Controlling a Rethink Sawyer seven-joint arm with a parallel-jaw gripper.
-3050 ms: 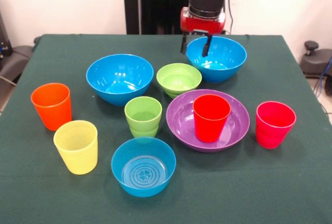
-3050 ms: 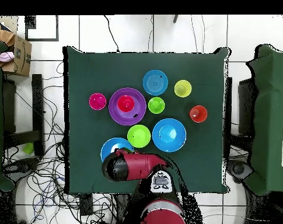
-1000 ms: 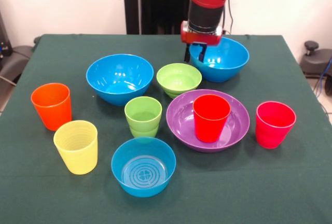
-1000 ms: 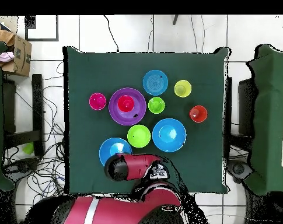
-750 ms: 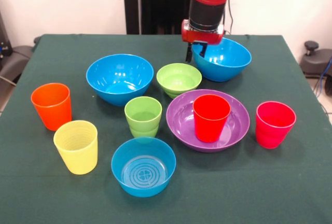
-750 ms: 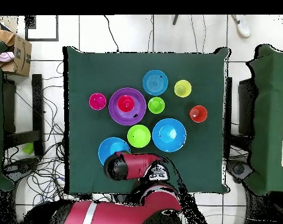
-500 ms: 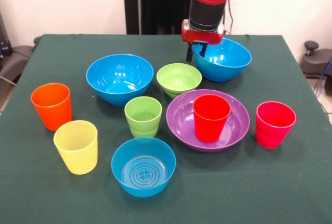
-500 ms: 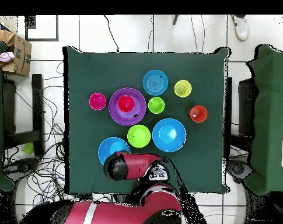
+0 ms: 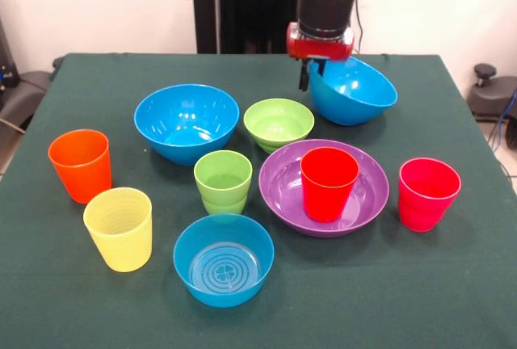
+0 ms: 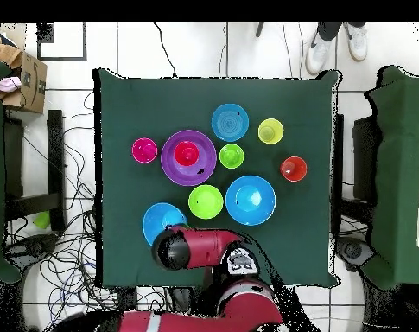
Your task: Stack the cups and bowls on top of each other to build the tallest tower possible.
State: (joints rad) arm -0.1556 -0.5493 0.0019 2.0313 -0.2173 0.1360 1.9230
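Green table cloth (image 9: 452, 284), bare margins noted along every edge. Claw (image 9: 310, 70) is pinched on the tilted large blue bowl (image 9: 352, 90) by its rim. Ahead of the claw are counted: four more bowls, five cups, red cup (image 9: 328, 183) inside purple bowl (image 9: 323, 188).

The gripper (image 9: 310, 74) pinches the rim of a large blue bowl (image 9: 353, 90), which rests tilted on the green worktop (image 9: 452, 284). A second large blue bowl (image 9: 187, 122) sits beside a small green bowl (image 9: 279, 123). The red cup (image 9: 329, 183) stands inside the purple bowl (image 9: 283, 183). 4 more cups stand nearby.
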